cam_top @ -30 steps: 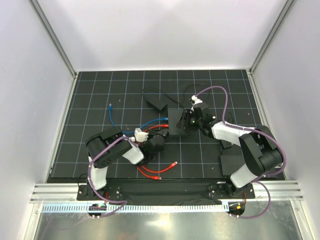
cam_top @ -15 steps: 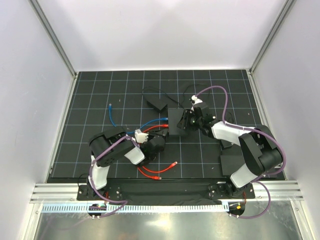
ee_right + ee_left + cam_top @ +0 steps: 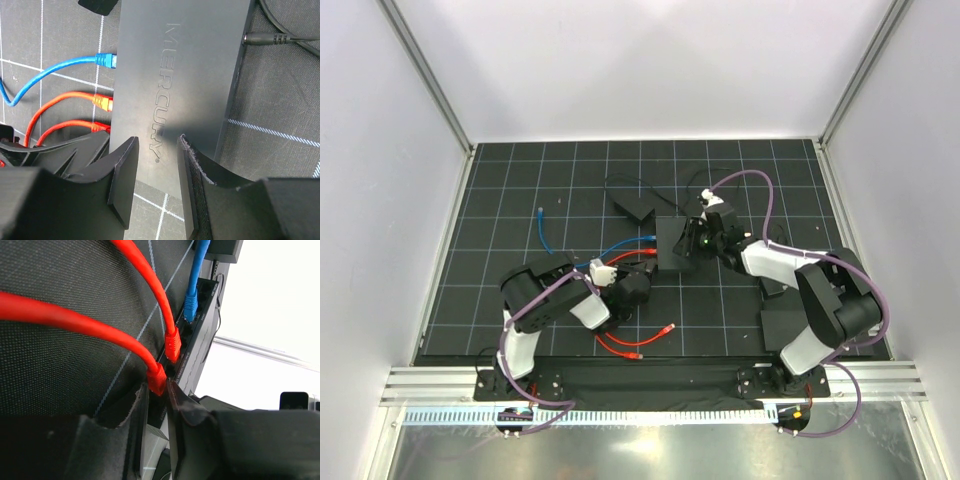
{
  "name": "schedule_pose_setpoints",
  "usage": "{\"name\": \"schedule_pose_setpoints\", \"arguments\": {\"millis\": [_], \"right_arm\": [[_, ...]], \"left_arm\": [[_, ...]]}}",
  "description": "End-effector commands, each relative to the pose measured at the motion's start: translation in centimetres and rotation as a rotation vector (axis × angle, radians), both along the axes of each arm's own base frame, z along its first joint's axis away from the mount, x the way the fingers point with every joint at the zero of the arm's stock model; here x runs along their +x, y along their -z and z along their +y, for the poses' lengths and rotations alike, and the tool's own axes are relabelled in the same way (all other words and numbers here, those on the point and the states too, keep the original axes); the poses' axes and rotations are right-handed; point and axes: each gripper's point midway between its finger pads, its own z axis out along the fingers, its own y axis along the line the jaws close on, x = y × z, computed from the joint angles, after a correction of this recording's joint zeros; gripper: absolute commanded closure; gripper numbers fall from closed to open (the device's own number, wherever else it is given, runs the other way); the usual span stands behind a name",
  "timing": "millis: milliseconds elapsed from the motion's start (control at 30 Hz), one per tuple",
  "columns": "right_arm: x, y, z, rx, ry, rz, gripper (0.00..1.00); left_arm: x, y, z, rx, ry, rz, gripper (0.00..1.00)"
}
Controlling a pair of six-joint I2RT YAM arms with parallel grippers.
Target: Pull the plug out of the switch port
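The switch [image 3: 170, 75] is a flat black box lying mid-mat [image 3: 670, 242], with a blue plug [image 3: 191, 302] and two red plugs in its sockets. My left gripper [image 3: 159, 388] is shut on the nearest red plug [image 3: 156, 377], which sits in its port between the fingertips. The second red plug [image 3: 173, 345] sits one port further along. My right gripper [image 3: 156, 145] stands open with both fingers down over the switch's top face, near its end. In the top view the left gripper [image 3: 642, 280] is left of the switch and the right gripper [image 3: 690, 243] is over it.
A power cord [image 3: 262, 38] is plugged into the switch's far side. A small black power brick [image 3: 633, 207] lies behind it. A thin black plate [image 3: 785, 325] lies at the right front. Loose red cable [image 3: 640, 345] and blue cable [image 3: 542, 228] trail left across the mat.
The left jaws have narrowed onto the red plug and the left gripper has hardly moved. The right gripper has barely moved on the switch.
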Motion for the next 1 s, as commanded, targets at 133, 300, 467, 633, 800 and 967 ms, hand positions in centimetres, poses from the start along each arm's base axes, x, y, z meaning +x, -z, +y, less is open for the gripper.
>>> {"name": "schedule_pose_setpoints", "arguments": {"millis": [133, 300, 467, 633, 800, 967], "right_arm": [[-0.5, 1.9, -0.7, -0.067, -0.004, 0.054, 0.56], [-0.4, 2.5, -1.1, -0.086, 0.02, 0.077, 0.59], [-0.6, 3.6, -1.9, -0.134, 0.052, 0.117, 0.61], [-0.6, 3.1, -1.1, -0.108, 0.007, 0.102, 0.61], [0.5, 1.5, 1.3, -0.069, -0.099, 0.08, 0.6], [0.3, 1.0, 2.8, -0.103, -0.162, 0.068, 0.62]], "left_arm": [[-0.6, 2.8, 1.2, 0.113, 0.003, 0.027, 0.83], [-0.7, 3.1, 1.5, 0.096, -0.005, 0.017, 0.88], [-0.8, 3.6, 2.0, 0.105, -0.01, 0.02, 0.99], [-1.1, 4.0, 2.1, 0.123, 0.005, 0.028, 1.0], [-1.3, 4.1, 1.9, 0.13, 0.019, 0.028, 1.0], [-1.3, 4.1, 1.8, 0.154, 0.035, 0.021, 1.0]]}}
